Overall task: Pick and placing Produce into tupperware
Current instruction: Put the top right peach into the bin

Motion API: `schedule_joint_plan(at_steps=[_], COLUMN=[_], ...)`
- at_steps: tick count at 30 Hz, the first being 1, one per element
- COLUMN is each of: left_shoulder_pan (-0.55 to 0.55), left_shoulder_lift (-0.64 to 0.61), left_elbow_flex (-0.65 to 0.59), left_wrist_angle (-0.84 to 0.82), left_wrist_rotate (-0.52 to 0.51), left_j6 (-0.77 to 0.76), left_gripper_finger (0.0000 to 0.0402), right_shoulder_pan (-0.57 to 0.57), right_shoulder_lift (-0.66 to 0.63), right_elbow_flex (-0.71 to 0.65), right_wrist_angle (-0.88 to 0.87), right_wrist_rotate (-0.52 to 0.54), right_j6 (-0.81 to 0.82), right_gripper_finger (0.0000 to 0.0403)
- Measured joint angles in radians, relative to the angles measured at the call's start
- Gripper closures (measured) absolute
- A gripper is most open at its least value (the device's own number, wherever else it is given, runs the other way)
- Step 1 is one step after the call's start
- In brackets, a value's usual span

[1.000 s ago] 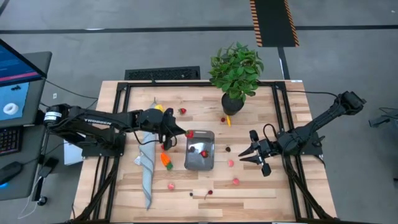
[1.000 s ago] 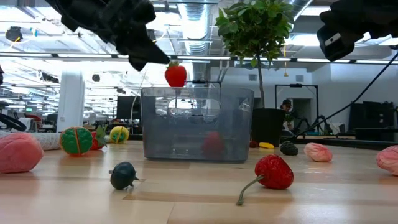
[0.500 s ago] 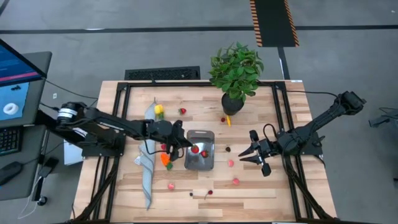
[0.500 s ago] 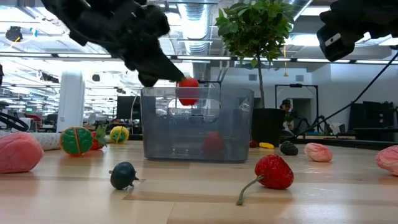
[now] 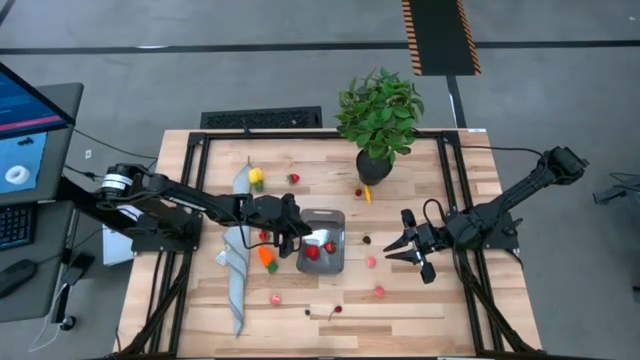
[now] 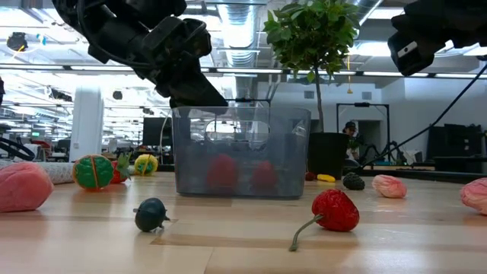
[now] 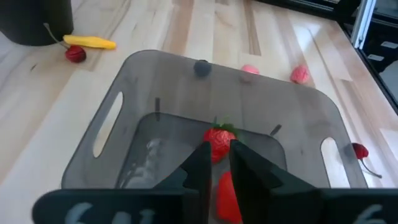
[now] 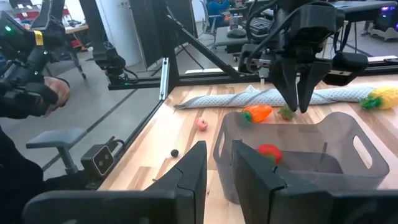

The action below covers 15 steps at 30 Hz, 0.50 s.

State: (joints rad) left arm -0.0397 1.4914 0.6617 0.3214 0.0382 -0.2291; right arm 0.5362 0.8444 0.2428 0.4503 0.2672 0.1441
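The tupperware (image 5: 321, 218), a clear grey tub, stands at mid-table and holds two red strawberries (image 5: 311, 252) (image 5: 328, 247) on its floor. My left gripper (image 5: 293, 243) hovers over the tub's left rim, pointing down with a narrow gap and nothing between its fingers (image 6: 205, 99). My right gripper (image 5: 390, 250) waits open to the right of the tub. More produce lies around: an orange carrot (image 5: 266, 257), a yellow piece (image 5: 256, 177), pink berries (image 5: 371, 262) (image 5: 275, 298) and a stemmed red berry (image 6: 335, 211).
A long grey cloth strip (image 5: 237, 260) lies left of the tub, under my left arm. A potted plant (image 5: 380, 115) stands at the far edge, with a red berry (image 5: 359, 192) and a yellow piece (image 5: 367, 194) by its pot. A person's hands (image 8: 28, 93) show beyond the table.
My left gripper carried a red strawberry from the tub's far left corner toward the near edge and down over its left rim. The strawberry has left the fingers and now lies on the tub's floor beside the other one. My right arm has kept still.
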Motion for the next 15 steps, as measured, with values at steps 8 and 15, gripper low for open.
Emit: schedule_joint_plan(at_steps=[8,15], left_shoulder_pan=[0.006,0.053], left_shoulder_lift=[-0.019,-0.097], left_elbow_flex=[0.0,-0.001], left_wrist_angle=[0.078,-0.021], left_wrist_rotate=[-0.116,-0.283], left_j6=[0.023,0.045], left_gripper_finger=[0.0319,0.0291], right_shoulder_pan=[0.0,0.0], right_shoulder_lift=[0.0,0.024], right_elbow_flex=[0.0,0.0], right_wrist_angle=[0.0,0.004], right_wrist_rotate=[0.0,0.0], right_j6=[0.007,0.016], right_gripper_finger=[0.0305,0.0305])
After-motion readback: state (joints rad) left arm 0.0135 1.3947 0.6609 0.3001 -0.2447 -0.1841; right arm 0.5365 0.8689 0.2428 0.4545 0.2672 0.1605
